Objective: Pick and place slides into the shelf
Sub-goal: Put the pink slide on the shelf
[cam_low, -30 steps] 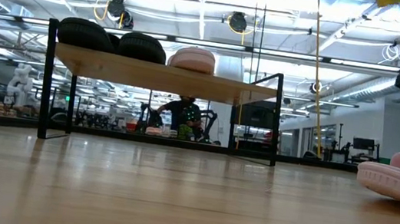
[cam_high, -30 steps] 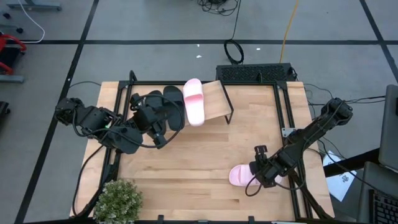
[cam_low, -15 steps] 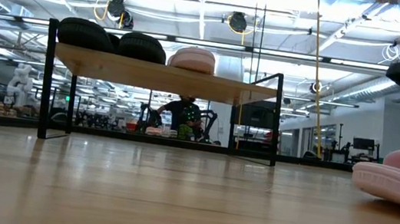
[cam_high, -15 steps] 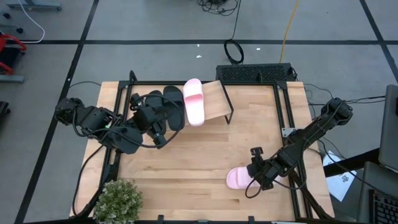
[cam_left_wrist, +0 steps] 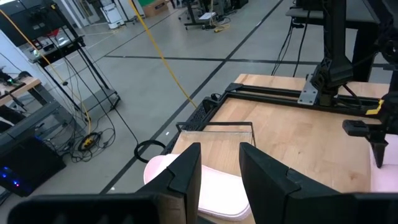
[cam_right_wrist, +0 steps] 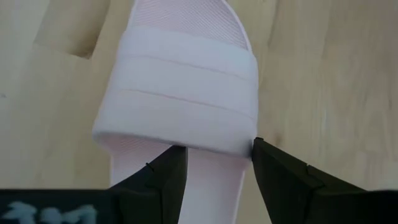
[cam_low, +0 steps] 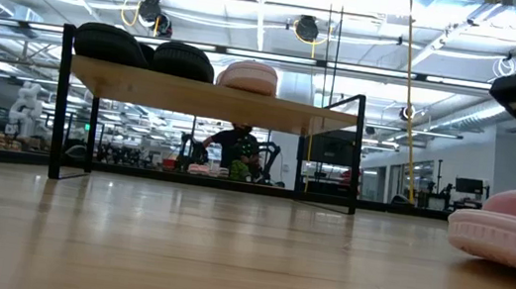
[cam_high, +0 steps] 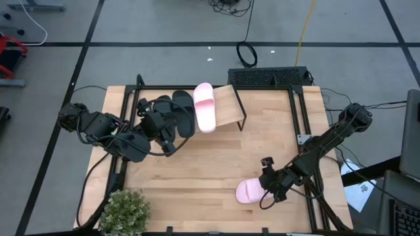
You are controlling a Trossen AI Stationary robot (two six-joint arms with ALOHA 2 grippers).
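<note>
- The right tool (cam_high: 270, 187) is clamped on 1 pink slide (cam_high: 248, 192) on the surface (cam_high: 197, 170).
- The left tool (cam_high: 165, 134), fingers apart, is held by the shelf (cam_high: 226, 108), where 3 slides are seen.

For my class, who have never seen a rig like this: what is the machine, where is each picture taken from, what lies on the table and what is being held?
Two dark robot arms work at a wooden table. One picture looks straight down, one looks level across the tabletop, and one comes from each arm's wrist. At the back stands a low shelf carrying two black slides and one pink slide. A potted plant sits at the front corner. The right claw has one finger over the footbed of the second pink slide and the other just outside one edge, at its heel end behind the strap; whether it has lifted the slide off the wood I cannot tell. The left claw waits by the shelf, holding nothing.
</note>
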